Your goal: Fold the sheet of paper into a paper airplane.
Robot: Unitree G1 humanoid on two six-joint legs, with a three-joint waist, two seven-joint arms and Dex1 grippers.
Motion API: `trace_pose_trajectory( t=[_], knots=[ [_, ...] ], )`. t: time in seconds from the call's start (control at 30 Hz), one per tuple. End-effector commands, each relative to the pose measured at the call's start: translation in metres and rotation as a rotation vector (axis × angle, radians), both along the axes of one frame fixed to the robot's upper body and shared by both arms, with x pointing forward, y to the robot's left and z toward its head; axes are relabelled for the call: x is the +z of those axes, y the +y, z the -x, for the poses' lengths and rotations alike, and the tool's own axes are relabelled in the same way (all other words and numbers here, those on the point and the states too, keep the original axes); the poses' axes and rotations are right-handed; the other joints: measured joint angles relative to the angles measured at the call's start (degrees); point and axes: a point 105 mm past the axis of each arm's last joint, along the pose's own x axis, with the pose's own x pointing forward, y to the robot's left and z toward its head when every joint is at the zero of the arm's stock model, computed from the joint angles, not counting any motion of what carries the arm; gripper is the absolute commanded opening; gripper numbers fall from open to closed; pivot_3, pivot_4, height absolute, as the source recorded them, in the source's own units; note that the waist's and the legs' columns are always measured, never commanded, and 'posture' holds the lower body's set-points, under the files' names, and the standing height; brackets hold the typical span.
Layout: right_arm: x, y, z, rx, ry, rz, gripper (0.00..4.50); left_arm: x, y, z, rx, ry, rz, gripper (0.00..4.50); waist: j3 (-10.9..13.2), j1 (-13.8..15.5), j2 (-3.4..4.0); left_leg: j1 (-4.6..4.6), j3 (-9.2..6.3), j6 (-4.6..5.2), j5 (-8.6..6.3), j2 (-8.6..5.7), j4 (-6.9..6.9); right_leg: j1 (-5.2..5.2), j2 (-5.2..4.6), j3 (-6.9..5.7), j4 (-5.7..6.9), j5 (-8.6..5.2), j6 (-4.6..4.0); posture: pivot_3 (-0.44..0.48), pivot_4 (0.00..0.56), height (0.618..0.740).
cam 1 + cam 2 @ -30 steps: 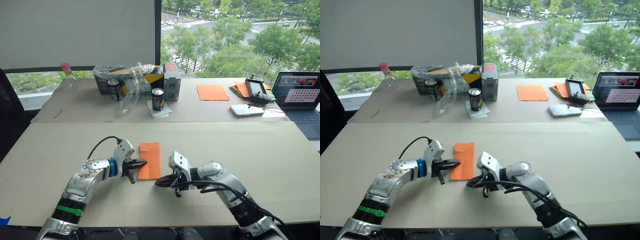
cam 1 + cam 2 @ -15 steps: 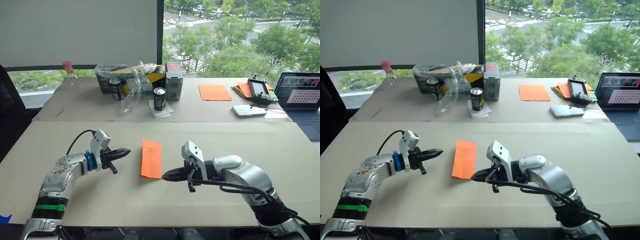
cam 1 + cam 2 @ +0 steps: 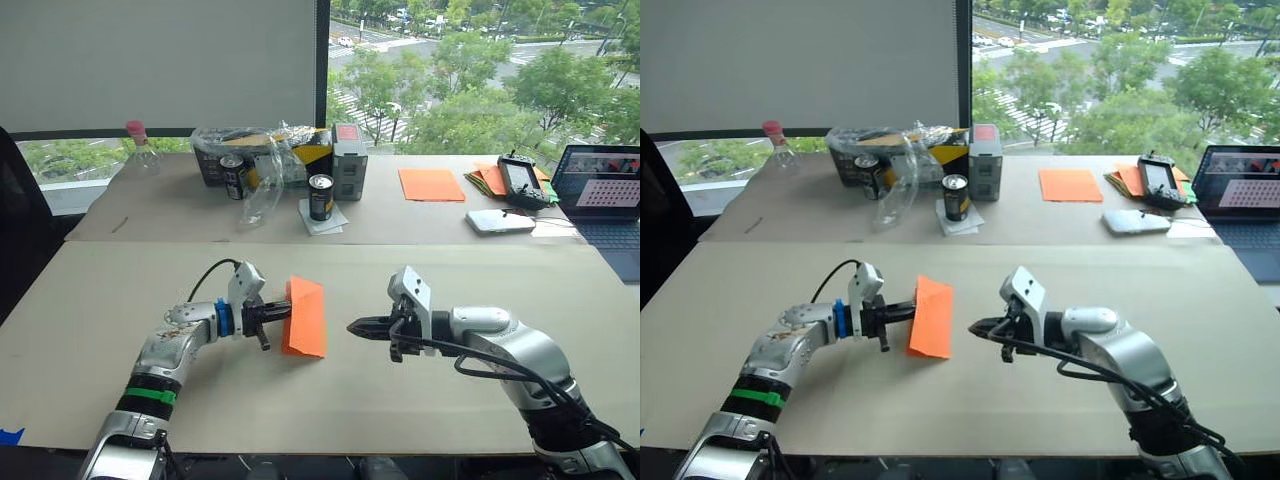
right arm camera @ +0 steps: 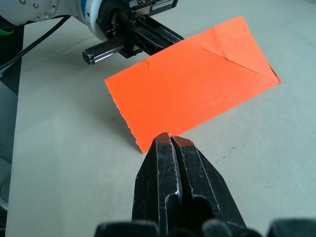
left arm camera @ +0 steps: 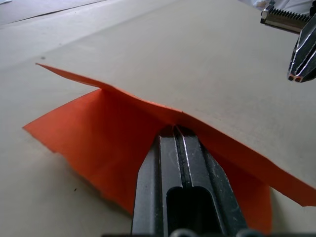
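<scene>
The sheet of paper (image 3: 305, 317), folded in half, stands tilted near the middle of the table (image 3: 420, 400), one long edge resting on the surface. The left tool (image 3: 281, 311), closed and empty, reaches in from the sheet's left side, under the raised upper layer. The right tool (image 3: 358, 326), fingers pressed together and holding nothing, hovers just beside the sheet. Risk: the thin paper may slip or tear on these closed fingers, spoiling the existing creases.
</scene>
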Motion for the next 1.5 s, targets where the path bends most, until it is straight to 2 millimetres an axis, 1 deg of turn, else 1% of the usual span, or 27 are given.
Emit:
trace_pose_trajectory(
  t=[0.03,0.1,0.2,0.33,0.4,0.6,0.77,0.83,0.93,1.0,1.07,1.13,1.23,1.3,1.4,1.5],
  knots=[
    [0.017,-0.009,-0.001,-0.040,-0.072,-0.015,0.02,0.006,-0.023,0.000,-0.081,-0.041,0.000,0.00,0.0,0.0,-0.01,-0.01,0.00,0.00,0.00,-0.01,0.01,0.01,-0.01,0.00,0.00,0.00,0.00,0.000,0.150,0.720],
    [0.021,-0.014,0.000,-0.061,-0.086,-0.013,0.02,-0.001,-0.032,-0.001,-0.101,-0.029,-0.020,0.00,0.0,-0.1,-0.01,-0.01,0.00,0.00,0.00,-0.02,0.01,0.01,0.00,0.01,-0.01,0.00,0.01,0.000,0.150,0.720],
    [0.029,-0.023,0.001,-0.103,-0.114,-0.004,0.02,-0.018,-0.048,-0.001,-0.124,0.004,-0.082,0.00,0.0,-0.3,-0.01,-0.01,0.00,0.01,0.00,-0.02,0.01,0.00,0.01,0.01,0.00,0.00,0.01,0.000,0.150,0.720],
    [0.035,-0.028,0.002,-0.134,-0.131,-0.001,0.02,-0.031,-0.056,-0.004,-0.120,0.026,-0.133,0.00,0.0,-0.1,-0.02,0.01,-0.01,0.01,0.00,-0.02,0.01,0.05,0.01,0.01,-0.01,0.00,0.01,0.000,0.150,0.720],
    [0.041,-0.032,0.003,-0.163,-0.151,-0.003,0.02,-0.041,-0.065,-0.004,-0.126,0.048,-0.169,0.00,0.0,0.1,-0.01,0.04,-0.01,0.01,0.00,-0.04,0.01,0.08,0.00,0.01,0.00,0.00,0.02,0.000,0.150,0.720],
    [0.047,-0.035,0.005,-0.195,-0.164,-0.006,0.02,-0.051,-0.087,0.002,-0.184,0.056,-0.221,0.00,0.0,1.5,0.00,0.11,-0.02,0.01,0.00,-0.10,0.04,0.27,-0.01,0.04,-0.09,0.03,0.09,0.000,0.150,0.720],
    [0.053,-0.033,0.007,-0.199,-0.180,-0.011,0.02,-0.055,-0.105,0.011,-0.261,0.029,-0.269,0.00,0.0,1.8,0.02,0.07,-0.09,0.01,0.00,-0.13,0.05,0.41,-0.01,0.04,-0.36,0.08,0.17,0.000,0.150,0.720],
    [0.055,-0.033,0.007,-0.201,-0.185,-0.012,0.02,-0.057,-0.109,0.013,-0.271,0.023,-0.282,0.00,0.0,1.8,0.01,0.07,-0.10,0.01,0.00,-0.15,0.05,0.53,-0.01,0.04,-0.49,0.10,0.20,0.000,0.150,0.720],
    [0.056,-0.035,0.005,-0.217,-0.191,0.003,0.02,-0.061,-0.120,0.019,-0.290,0.027,-0.286,0.00,0.0,2.0,0.01,0.25,-0.13,0.03,-0.01,-0.16,0.04,0.84,-0.01,0.04,-0.66,0.08,0.24,0.000,0.150,0.720],
    [0.042,-0.039,0.002,-0.234,-0.164,0.059,0.02,-0.062,-0.119,0.018,-0.281,0.031,-0.290,0.00,0.0,2.2,0.01,0.34,-0.18,0.04,-0.02,-0.18,0.05,1.03,-0.01,0.04,-0.78,0.06,0.27,0.000,0.150,0.720],
    [0.027,-0.040,0.001,-0.241,-0.137,0.099,0.02,-0.062,-0.114,0.015,-0.263,0.032,-0.294,0.00,0.0,2.2,-0.01,0.35,-0.19,0.04,-0.02,-0.20,0.05,1.07,-0.01,0.04,-0.82,0.05,0.30,0.000,0.150,0.720],
    [0.014,-0.041,-0.004,-0.266,-0.127,0.133,0.02,-0.062,-0.106,0.011,-0.240,0.031,-0.296,0.00,0.0,2.2,-0.01,0.35,-0.20,0.04,-0.02,-0.20,0.05,1.08,-0.01,0.05,-0.82,0.05,0.31,0.000,0.150,0.720],
    [0.001,-0.044,-0.013,-0.316,-0.131,0.165,0.02,-0.061,-0.094,0.007,-0.208,0.031,-0.293,0.00,0.0,1.7,-0.01,0.37,-0.20,0.04,-0.02,-0.20,0.05,1.07,0.00,0.05,-0.80,0.06,0.31,0.000,0.150,0.720],
    [-0.001,-0.046,-0.022,-0.362,-0.153,0.172,0.02,-0.058,-0.088,0.005,-0.190,0.026,-0.274,0.00,0.0,1.1,-0.01,0.39,-0.20,0.04,-0.02,-0.18,0.04,1.06,0.01,0.06,-0.78,0.06,0.31,0.000,0.150,0.720],
    [0.000,-0.060,-0.039,-0.483,-0.196,0.179,0.02,-0.054,-0.082,0.004,-0.171,0.017,-0.251,0.00,-0.1,0.4,0.00,0.45,-0.19,0.04,-0.02,-0.16,0.04,1.04,0.04,0.10,-0.70,0.06,0.30,0.000,0.150,0.720],
    [0.006,-0.065,-0.047,-0.572,-0.175,0.089,0.02,-0.053,-0.080,0.003,-0.149,0.015,-0.245,0.00,-0.1,0.0,0.00,0.46,-0.21,0.04,-0.02,-0.12,0.03,1.03,0.09,0.10,-0.65,0.06,0.30,0.000,0.150,0.720]
  ],
)
